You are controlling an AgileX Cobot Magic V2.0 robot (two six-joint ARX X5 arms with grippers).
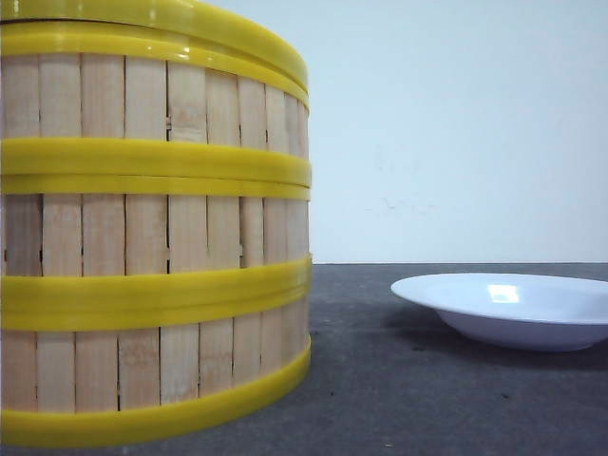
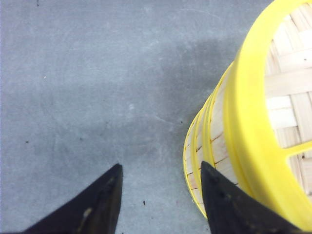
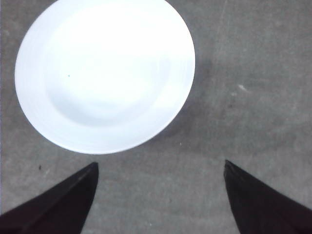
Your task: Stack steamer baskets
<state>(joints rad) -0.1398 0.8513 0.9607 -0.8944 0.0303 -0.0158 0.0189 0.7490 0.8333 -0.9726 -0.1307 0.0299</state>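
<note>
Bamboo baskets are seen stacked three high beside the open, empty left gripper, so stacking is judged done; the right gripper, open, holds nothing.

Stacked steamer baskets left of plate

Even, bright overhead light gives soft shadows. The white plate is overexposed, with glare on its rim in the front view. The steamer baskets look slightly soft up close.
</note>
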